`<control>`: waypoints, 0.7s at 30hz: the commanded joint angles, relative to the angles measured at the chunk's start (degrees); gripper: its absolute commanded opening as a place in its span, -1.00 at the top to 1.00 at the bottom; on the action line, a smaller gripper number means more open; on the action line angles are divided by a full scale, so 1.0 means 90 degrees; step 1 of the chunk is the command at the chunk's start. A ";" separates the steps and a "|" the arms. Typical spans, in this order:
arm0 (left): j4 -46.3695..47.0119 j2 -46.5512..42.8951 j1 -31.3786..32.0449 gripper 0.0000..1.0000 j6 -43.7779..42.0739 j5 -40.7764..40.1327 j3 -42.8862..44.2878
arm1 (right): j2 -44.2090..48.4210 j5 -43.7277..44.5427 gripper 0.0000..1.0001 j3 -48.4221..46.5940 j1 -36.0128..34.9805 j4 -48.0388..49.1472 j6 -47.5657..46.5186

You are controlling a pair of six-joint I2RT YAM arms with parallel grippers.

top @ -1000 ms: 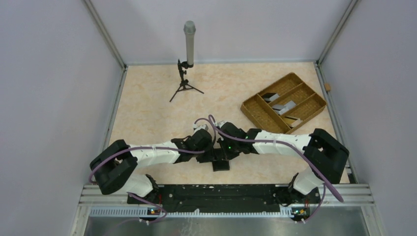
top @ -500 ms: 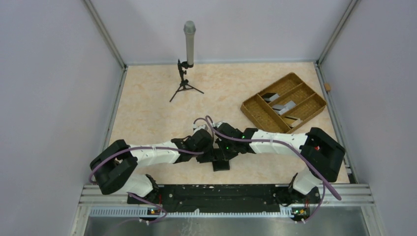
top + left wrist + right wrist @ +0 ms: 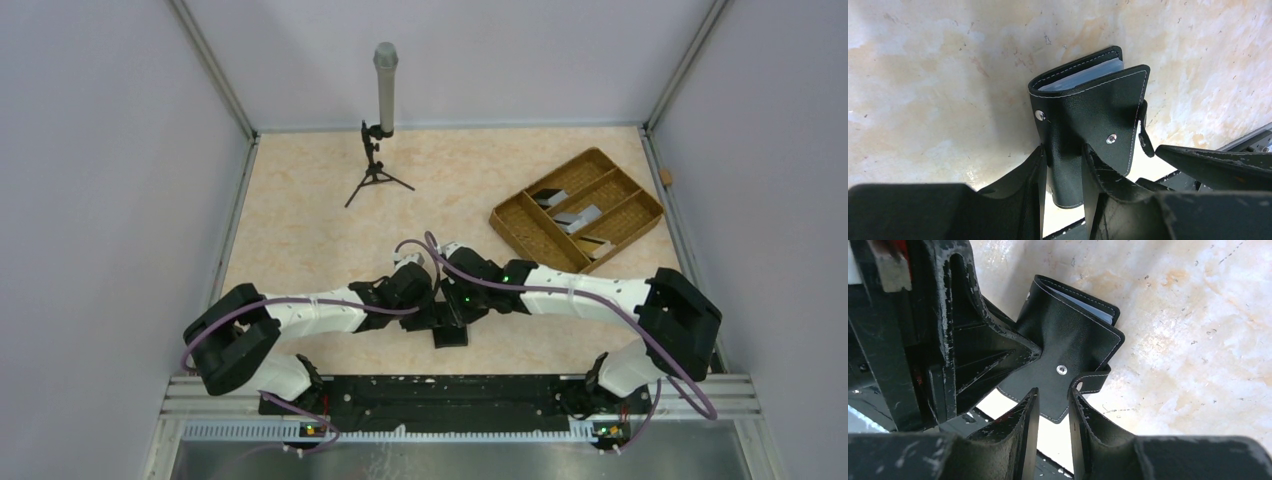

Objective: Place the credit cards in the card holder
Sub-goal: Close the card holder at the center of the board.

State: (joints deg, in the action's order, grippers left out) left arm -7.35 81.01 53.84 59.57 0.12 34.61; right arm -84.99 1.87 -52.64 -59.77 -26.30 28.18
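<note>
The card holder (image 3: 450, 335) sits at the near middle of the worktop (image 3: 300, 220), where the left arm (image 3: 310, 315) and the right arm (image 3: 580, 295) meet wrist to wrist above it. In the left wrist view the card holder (image 3: 1093, 110) is folded over. Its far edge gapes a little, showing pale blue lining (image 3: 1088, 76), and there is a metal snap stud (image 3: 1111, 139) on its black face. The left jaws are clamped on its lower part, one finger (image 3: 1028, 190) against the left edge and the other overlapping the face. Whether it rests on the worktop or hangs just above it I cannot tell. In the right wrist view the right jaws stand slightly apart. A corner of the card holder (image 3: 1068, 335) dips into the mouth of the gap, and pale worktop shows between the fingers (image 3: 1020, 435) below it. The short clasp tab (image 3: 1095, 381) lies just beside the tip of the other finger. The credit cards (image 3: 578, 215) lie well apart from all this, in the compartments of a brown woven tray (image 3: 530, 235) at the far right. A microphone on a small tripod (image 3: 383, 100) stands at the far edge.
</note>
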 commanded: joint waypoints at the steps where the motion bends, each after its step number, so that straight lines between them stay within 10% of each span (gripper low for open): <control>1: -0.0462 0.0313 0.0051 0.33 -0.0203 -0.0231 -0.0119 | 0.0213 0.0206 0.46 -0.0303 -0.0098 -0.0017 0.0008; 21: -0.0462 0.0290 0.0052 0.34 -0.0193 -0.0238 -0.0149 | -0.0111 0.0613 0.65 -0.0316 -0.0106 -0.0345 0.0044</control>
State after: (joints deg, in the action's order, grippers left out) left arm -7.03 81.17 53.95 59.44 0.12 34.63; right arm -85.56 6.33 -53.69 -59.90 -29.74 28.29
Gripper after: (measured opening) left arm 0.337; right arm 0.200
